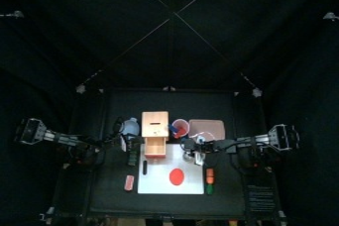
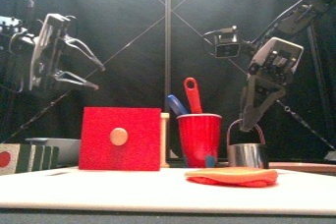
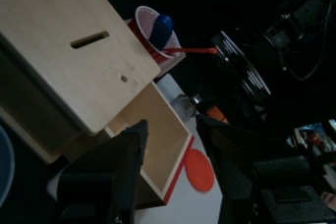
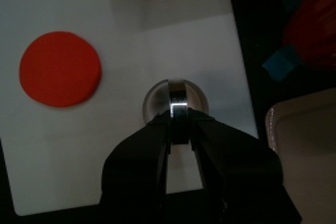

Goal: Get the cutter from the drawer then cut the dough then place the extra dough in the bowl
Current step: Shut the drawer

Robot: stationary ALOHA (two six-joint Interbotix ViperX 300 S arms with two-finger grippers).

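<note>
My right gripper (image 4: 175, 120) is shut on the wire handle of the round metal cutter (image 4: 174, 97), holding it upright over the white cutting board (image 4: 132, 159), right of the flat red dough disc (image 4: 61, 68). In the front view the cutter (image 2: 246, 153) hangs low behind the dough (image 2: 233, 176); whether it touches the board I cannot tell. The wooden box (image 1: 159, 124) stands at the back with its red-fronted drawer (image 2: 121, 138) pulled out. My left gripper (image 2: 73, 66) hovers open and holds nothing, left of the drawer (image 3: 164, 144).
The blue-grey bowl (image 1: 126, 127) sits left of the box and the pink tray (image 1: 207, 128) right of it. A red cup (image 2: 199, 138) with a blue and a red knife stands behind the board. Small toy foods lie at the board's left (image 1: 129, 181) and right (image 1: 209, 177) edges.
</note>
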